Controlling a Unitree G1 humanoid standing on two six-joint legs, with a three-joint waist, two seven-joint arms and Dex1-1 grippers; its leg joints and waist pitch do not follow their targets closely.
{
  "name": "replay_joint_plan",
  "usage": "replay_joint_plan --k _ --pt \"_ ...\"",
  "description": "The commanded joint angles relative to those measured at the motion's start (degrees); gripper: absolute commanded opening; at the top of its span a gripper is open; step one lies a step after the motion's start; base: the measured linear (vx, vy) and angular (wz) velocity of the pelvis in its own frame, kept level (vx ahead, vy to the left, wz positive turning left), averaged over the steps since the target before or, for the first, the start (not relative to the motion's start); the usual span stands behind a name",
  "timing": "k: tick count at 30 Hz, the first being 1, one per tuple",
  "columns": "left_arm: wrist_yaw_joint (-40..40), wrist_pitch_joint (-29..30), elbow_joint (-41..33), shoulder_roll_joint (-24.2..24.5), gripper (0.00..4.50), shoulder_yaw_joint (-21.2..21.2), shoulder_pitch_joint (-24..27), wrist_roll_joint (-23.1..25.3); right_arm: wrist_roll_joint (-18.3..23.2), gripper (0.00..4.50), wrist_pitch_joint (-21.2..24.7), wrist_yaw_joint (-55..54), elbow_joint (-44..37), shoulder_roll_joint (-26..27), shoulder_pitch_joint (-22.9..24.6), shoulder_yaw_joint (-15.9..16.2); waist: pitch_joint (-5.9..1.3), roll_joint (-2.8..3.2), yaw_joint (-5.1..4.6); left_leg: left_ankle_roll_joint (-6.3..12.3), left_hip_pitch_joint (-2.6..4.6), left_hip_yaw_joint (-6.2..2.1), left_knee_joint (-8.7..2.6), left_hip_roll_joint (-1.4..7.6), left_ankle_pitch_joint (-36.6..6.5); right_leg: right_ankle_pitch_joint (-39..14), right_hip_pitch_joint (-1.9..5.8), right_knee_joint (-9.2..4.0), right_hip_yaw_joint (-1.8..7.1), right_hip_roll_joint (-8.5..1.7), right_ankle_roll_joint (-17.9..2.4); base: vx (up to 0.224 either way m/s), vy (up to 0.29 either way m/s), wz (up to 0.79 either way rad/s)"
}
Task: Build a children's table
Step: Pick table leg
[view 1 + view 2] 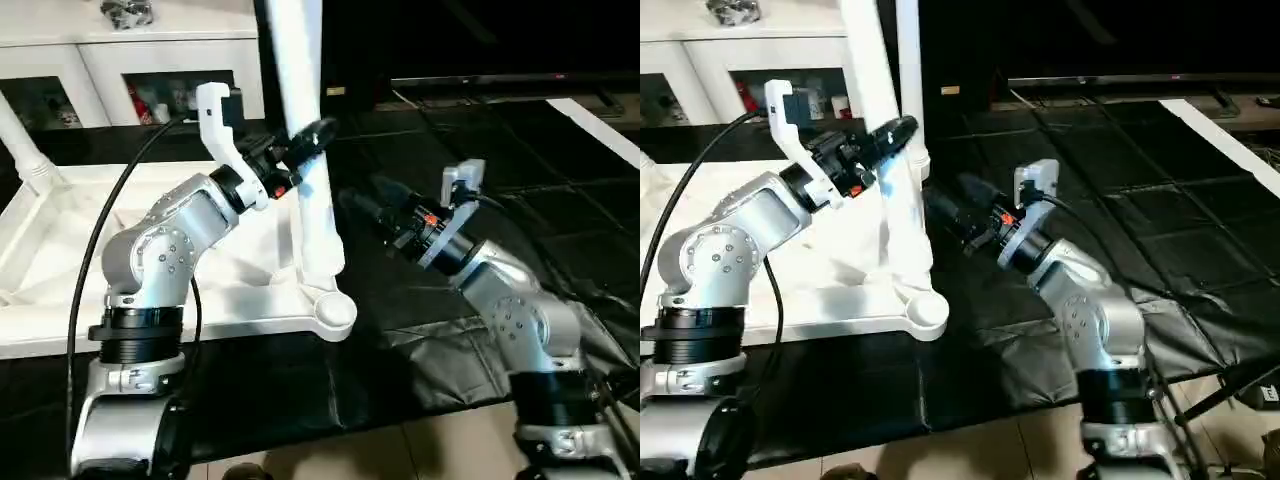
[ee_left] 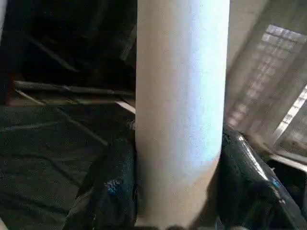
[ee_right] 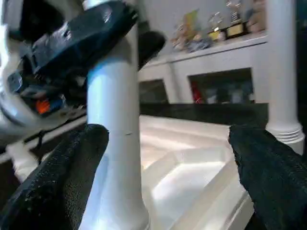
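Left eye view: the white table top [image 1: 60, 240] lies upside down on black sheeting [image 1: 470, 160] over a work table. One white leg [image 1: 310, 150] stands upright near its right-hand edge, beside an empty round corner socket [image 1: 335, 315]. The left tool [image 1: 305, 140] is closed around this leg about halfway up. Another leg [image 1: 25, 155] rises from the far left corner.

Right eye view: the right tool [image 1: 950, 205] is near the held leg on its right side, not touching it, with dark sheeting between them. Open black sheeting stretches to the right and beyond. A white cabinet [image 1: 750, 60] stands behind the table top.

Left wrist view: the leg [image 2: 180, 110] is clamped between two black fingers [image 2: 110, 187], both pressing its sides. Black sheeting shows beyond.

Right wrist view: the right tool's own fingers [image 3: 62, 182] stand wide apart and hold nothing. Between them are the leg with the left tool [image 3: 103, 31] around it, the hollow of the table top [image 3: 192, 167], and a further upright leg [image 3: 283, 67] at the far edge.
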Motion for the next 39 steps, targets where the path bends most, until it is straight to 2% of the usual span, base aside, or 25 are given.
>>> replay_joint_plan --k 1,2,4,5,6,7,9,10,11,12,14,15,18,20,22,24,26,27,29,30,34,35,37,38,39 --pt "-4.6 2.18 -1.79 1.23 1.86 -1.26 0.61 -2.56 0.97 4.5 1.01 2.21 -1.09 -0.66 -0.45 0.46 -4.67 1.0 -0.14 -0.06 0.26 -0.22 -3.6 0.78 -7.16 -8.53 3.75 -3.98 2.99 -3.52 -8.24 0.0 0.0 0.0" --pt "-4.6 2.18 -1.79 1.23 1.86 -1.26 0.61 -2.56 0.97 4.5 1.01 2.21 -1.09 -0.66 -0.45 0.46 -4.67 0.78 -0.22 0.12 0.22 -0.22 -3.65 0.82 -7.2 -8.23 3.79 -3.97 2.98 -3.48 -8.62 0.0 0.0 0.0" --pt "-10.31 4.41 -2.39 2.75 1.86 -2.04 0.9 -5.34 3.7 4.5 3.98 5.96 -1.09 -1.78 -1.2 0.62 -4.64 0.8 -0.28 0.31 0.36 -0.17 -3.66 0.85 -7.85 -8.34 3.79 -4.03 2.94 -3.39 -9.38 0.0 0.0 0.0" --pt "-10.31 4.41 -2.39 2.75 1.86 -2.04 0.9 -5.34 3.7 4.5 3.98 5.96 -1.09 -1.78 -1.2 0.62 -4.67 0.82 -0.23 0.38 0.4 -0.19 -3.63 0.84 -7.94 -8.34 3.84 -3.99 2.94 -3.42 -9.5 0.0 0.0 0.0" --pt "-14.35 5.75 -2.4 3.57 1.86 -2.07 0.74 -7.7 6.31 4.5 7.65 10.72 -1.47 -3.69 -1.33 1.51 -4.57 0.38 -0.32 0.69 0.38 -0.11 -3.66 0.76 -8.13 -8.7 3.92 -4.07 2.92 -3.32 -9.69 0.0 0.0 0.0" --pt "-15.72 6.01 -2.28 3.87 1.86 -2.12 0.62 -8.26 7.13 4.5 8.72 12.43 -1.52 -4.45 -1.35 1.95 -4.63 0.52 -0.2 0.85 0.38 -0.11 -3.62 0.76 -8.01 -8.8 4.02 -3.99 2.94 -3.39 -9.82 0.0 0.0 0.0" --pt "-19.95 7.19 -2.48 4.77 1.86 -2.21 0.53 -10.39 9.15 4.5 11.67 16.42 -1.99 -6.28 -1.3 3.06 -4.46 0.33 -0.2 1.19 0.44 -0.06 -3.66 0.81 -8.39 -10.36 3.93 -4.22 2.91 -3.43 -9.79 0.0 0.0 0.0" --pt "-21.44 7.55 -2.48 5.21 1.86 -2.39 0.38 -10.95 9.74 4.5 12.52 17.81 -2.04 -6.82 -1.41 3.38 -4.45 0.04 -0.13 1.31 0.34 -0.06 -3.7 0.97 -8.16 -10.95 3.92 -4.24 3.0 -3.55 -9.59 0.0 0.0 0.0" --pt "-23.44 8.54 -2.79 5.49 1.86 -2.31 0.15 -12.5 10.56 4.5 13.73 19.9 -1.92 -7.51 -1.66 3.73 -4.47 0.24 -0.03 1.25 0.3 -0.09 -3.68 0.92 -7.98 -11.46 3.9 -4.18 2.97 -3.63 -9.56 0.0 0.0 0.0" --pt "-24.53 9.84 -2.93 5.39 1.86 -1.87 -0.16 -14.28 10.77 4.5 14.35 21.37 -1.59 -8.02 -2.0 4.19 -4.47 -0.22 0.02 1.23 0.28 0.0 -3.62 0.92 -7.59 -11.74 3.9 -4.09 2.99 -3.68 -9.57 0.0 0.0 0.0" --pt "-25.47 10.73 -3.06 5.31 1.86 -1.6 -0.36 -15.6 10.83 4.5 14.79 22.39 -1.26 -8.38 -2.29 4.62 -4.46 -0.06 0.06 1.15 0.24 -0.01 -3.58 0.98 -7.22 -12.0 3.79 -4.11 2.98 -3.7 -9.6 0.0 0.0 0.0" --pt "-26.28 11.46 -3.1 5.13 1.86 -1.41 -0.58 -16.72 10.69 4.5 15.05 23.17 -0.81 -8.67 -2.64 5.04 -4.47 -0.48 0.07 1.18 0.22 0.03 -3.56 0.99 -7.1 -12.15 3.82 -4.17 3.0 -3.72 -9.47 0.0 0.0 0.0" --pt "-29.43 13.79 -3.44 4.98 1.86 -2.09 -0.78 -19.45 11.54 4.5 16.89 26.76 0.03 -9.43 -3.79 6.91 -4.39 -0.65 0.24 1.07 0.14 0.09 -3.53 0.89 -6.75 -14.5 3.84 -4.28 3.01 -3.82 -8.55 0.0 0.0 0.0" --pt "-30.8 14.39 -3.43 5.11 1.86 -2.77 -0.77 -19.85 12.43 4.5 18.29 29.13 -0.42 -9.88 -4.1 8.1 -4.39 -0.51 0.3 1.2 0.16 0.04 -3.56 0.97 -6.43 -14.83 3.75 -4.34 3.0 -3.76 -8.17 0.0 0.0 0.0" --pt "-32.05 14.39 -3.14 5.02 1.86 -3.23 -0.89 -20.09 12.85 4.32 19.43 30.85 -0.85 -10.2 -4.33 9.21 -4.45 -0.31 0.36 1.24 0.13 0.0 -3.53 0.99 -6.14 -14.43 3.77 -4.31 3.01 -3.74 -8.01 0.0 0.0 0.0" --pt "-32.56 14.79 -2.89 4.8 1.86 -3.23 -1.02 -20.66 12.39 4.14 19.42 31.73 -0.78 -10.29 -4.49 10.19 -4.51 -0.44 0.33 1.06 0.05 0.01 -3.49 1.02 -5.95 -13.34 3.77 -4.21 3.01 -3.73 -8.28 0.0 0.0 0.0" --pt "-33.55 14.77 -3.13 4.7 1.86 -3.87 -1.12 -20.71 12.57 4.04 19.92 32.47 0.01 -10.02 -4.77 10.52 -4.56 -0.2 0.32 0.95 0.12 0.01 -3.46 1.04 -5.97 -12.95 3.73 -4.22 3.02 -3.73 -8.39 0.0 0.0 0.0" --pt "-33.73 14.85 -3.09 4.47 1.86 -4.15 -1.31 -20.77 12.85 3.9 20.24 32.77 0.34 -9.87 -4.9 10.47 -4.55 -0.27 0.32 0.94 0.11 0.02 -3.46 1.0 -6.03 -12.93 3.76 -4.23 3.02 -3.71 -8.45 0.0 0.0 0.0" --pt "-34.62 14.76 -2.89 3.97 1.86 -4.99 -1.85 -20.62 13.5 3.73 20.93 33.5 1.08 -9.51 -5.28 10.36 -4.59 0.35 0.36 0.63 0.23 -0.07 -3.46 1.02 -6.88 -12.93 3.76 -4.26 2.94 -3.67 -8.87 0.0 0.0 0.0" --pt "-34.88 14.69 -2.72 3.84 1.86 -5.21 -2.02 -20.49 13.59 3.69 21.03 33.58 1.19 -9.43 -5.37 10.4 -4.58 0.45 0.36 0.57 0.2 -0.09 -3.46 1.02 -7.04 -12.84 3.79 -4.26 2.93 -3.63 -8.88 0.0 0.0 0.0" --pt "-35.9 14.15 -1.81 3.56 1.86 -6.05 -2.63 -19.79 14.02 3.41 21.74 34.15 1.02 -9.49 -5.37 10.8 -4.69 0.33 0.32 0.47 0.18 -0.11 -3.43 0.99 -6.71 -11.51 3.92 -4.19 2.9 -3.57 -9.32 0.0 0.0 0.0" --pt "-36.19 13.93 -1.55 3.51 1.86 -6.27 -2.77 -19.48 14.05 3.34 21.88 34.26 0.85 -9.55 -5.26 10.95 -4.67 0.47 0.26 0.48 0.18 -0.1 -3.41 0.96 -6.89 -11.51 3.9 -4.25 2.85 -3.49 -9.34 0.0 0.0 0.0" --pt "-36.71 13.22 -0.81 3.26 1.86 -6.81 -3.06 -18.43 14.07 3.22 22.27 34.4 0.27 -9.67 -4.83 11.28 -4.72 0.34 0.29 0.59 0.2 -0.05 -3.38 0.96 -6.67 -11.39 3.95 -4.24 2.89 -3.5 -9.36 0.0 0.0 0.0" --pt "-36.8 12.94 -0.57 3.13 1.86 -7.0 -3.12 -18.03 14.12 3.03 22.52 34.55 -0.04 -9.78 -4.62 11.39 -4.71 0.01 0.3 0.64 0.19 -0.06 -3.41 1.0 -6.49 -11.58 4.01 -4.14 2.9 -3.52 -9.34 0.0 0.0 0.0" --pt "-36.89 12.61 -0.38 3.11 1.86 -7.22 -3.15 -17.58 14.25 2.97 22.79 34.72 -0.23 -9.82 -4.49 11.41 -4.72 0.13 0.34 0.66 0.18 -0.05 -3.37 1.01 -6.39 -11.63 3.95 -4.17 2.92 -3.56 -9.31 0.0 0.0 0.0"
